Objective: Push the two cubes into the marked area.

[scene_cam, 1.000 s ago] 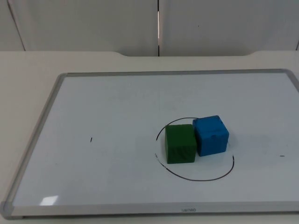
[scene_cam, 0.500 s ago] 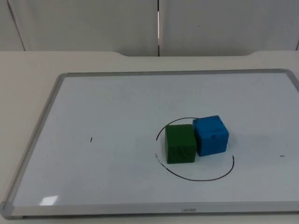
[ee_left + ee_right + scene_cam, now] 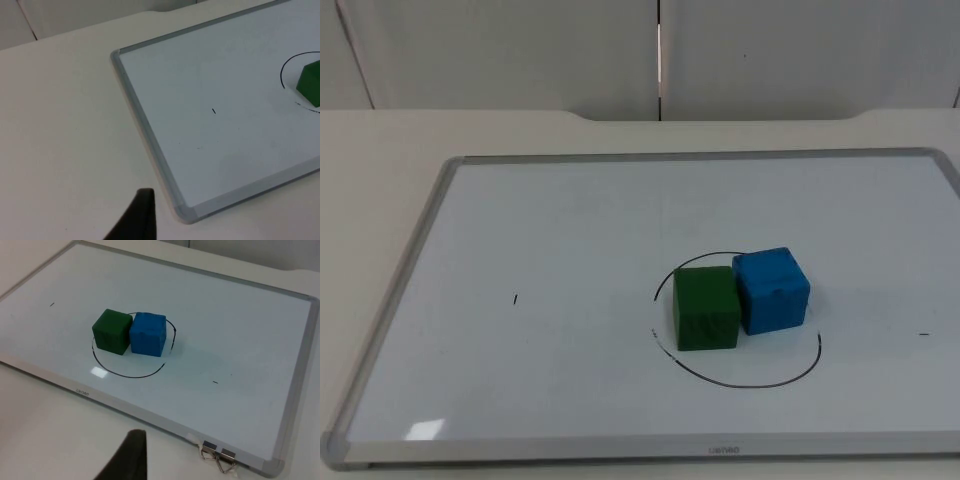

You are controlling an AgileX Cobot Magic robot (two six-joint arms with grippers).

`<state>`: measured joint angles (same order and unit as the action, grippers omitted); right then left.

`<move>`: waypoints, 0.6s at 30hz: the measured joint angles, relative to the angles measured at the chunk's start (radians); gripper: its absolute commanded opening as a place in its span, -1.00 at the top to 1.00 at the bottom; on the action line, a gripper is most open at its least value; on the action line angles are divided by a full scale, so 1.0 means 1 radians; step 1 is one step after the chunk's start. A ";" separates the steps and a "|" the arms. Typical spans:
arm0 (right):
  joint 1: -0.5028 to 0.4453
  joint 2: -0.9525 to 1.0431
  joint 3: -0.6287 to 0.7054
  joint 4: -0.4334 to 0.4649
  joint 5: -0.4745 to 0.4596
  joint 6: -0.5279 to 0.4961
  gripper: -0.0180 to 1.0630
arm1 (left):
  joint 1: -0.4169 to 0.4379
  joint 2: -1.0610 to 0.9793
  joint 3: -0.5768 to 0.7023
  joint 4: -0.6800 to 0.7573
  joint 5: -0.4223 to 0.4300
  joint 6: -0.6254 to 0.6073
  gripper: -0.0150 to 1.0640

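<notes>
Judging from the top view, green cube (image 3: 706,307) and blue cube (image 3: 772,290) sit touching inside the drawn circle (image 3: 745,383) — pushing looks finished; both tools' state I cannot tell.

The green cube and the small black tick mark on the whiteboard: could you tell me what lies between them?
Bare whiteboard and the left edge of the drawn circle lie between the green cube and the tick mark, as the top view shows.

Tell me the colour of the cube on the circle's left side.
Green; clearest in the top view.
</notes>
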<state>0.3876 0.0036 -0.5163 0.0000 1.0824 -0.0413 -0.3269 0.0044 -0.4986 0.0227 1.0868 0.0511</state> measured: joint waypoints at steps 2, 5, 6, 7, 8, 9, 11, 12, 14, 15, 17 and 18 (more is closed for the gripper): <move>0.000 0.000 0.000 0.000 0.000 0.000 -0.98 | 0.000 0.000 0.000 0.000 0.000 0.000 -0.98; 0.000 0.000 0.000 0.000 0.000 0.000 -0.98 | 0.000 0.000 0.000 0.000 0.000 0.000 -0.98; 0.000 0.000 0.000 0.000 0.000 0.000 -0.98 | 0.000 0.000 0.000 0.000 0.000 0.000 -0.98; 0.000 0.000 0.000 0.000 0.000 0.000 -0.98 | 0.000 0.000 0.000 0.000 0.000 0.000 -0.98; 0.000 0.000 0.000 0.000 0.000 0.000 -0.98 | 0.000 0.000 0.000 0.000 0.000 0.000 -0.98; 0.000 0.000 0.000 0.000 0.000 0.000 -0.98 | 0.000 0.000 0.000 0.000 0.000 0.000 -0.98; 0.000 0.000 0.000 0.000 0.000 0.000 -0.98 | 0.000 0.000 0.000 0.000 0.000 0.000 -0.98; 0.000 0.000 0.000 0.000 0.000 0.000 -0.98 | 0.000 0.000 0.000 0.000 0.000 0.000 -0.98; 0.000 0.000 0.000 0.000 0.000 0.000 -0.98 | 0.012 0.000 0.000 0.000 0.000 0.000 -0.98; 0.000 0.000 0.000 0.000 0.000 0.000 -0.98 | 0.012 0.000 0.000 0.000 0.000 0.000 -0.98; 0.000 0.000 0.000 0.000 0.000 0.000 -0.98 | 0.035 0.000 0.000 0.000 0.000 0.000 -0.98; 0.000 0.000 0.000 0.000 0.000 0.000 -0.98 | 0.052 0.000 0.000 0.000 0.000 0.000 -0.98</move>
<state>0.3876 0.0036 -0.5163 0.0000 1.0824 -0.0413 -0.2752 0.0044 -0.4986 0.0227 1.0868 0.0511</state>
